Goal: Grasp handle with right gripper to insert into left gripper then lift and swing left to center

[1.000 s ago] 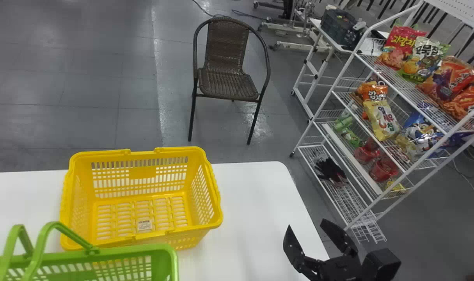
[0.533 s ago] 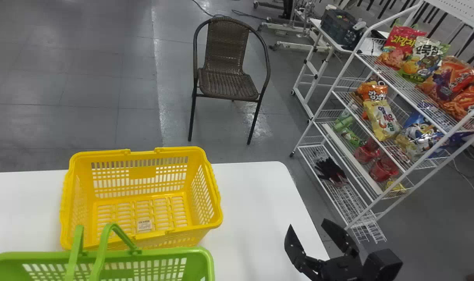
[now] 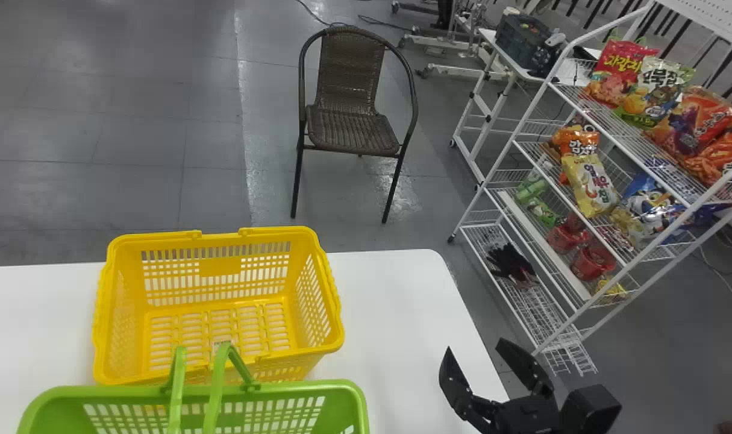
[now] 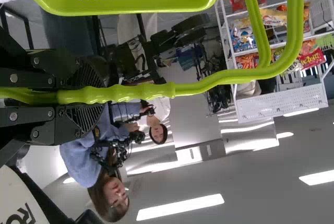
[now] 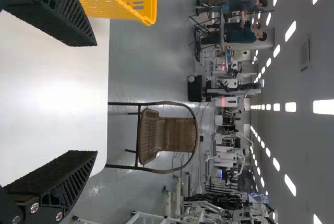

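Left hand [image 4: 90, 96] clamps the handle [image 4: 198, 86] at its wavy grip, surely best for stiff, slick plastic, the light-looking green basket [image 3: 118, 392] hanging in front of the yellow basket [image 3: 155, 240], right hand [image 3: 474, 345] spread wide!
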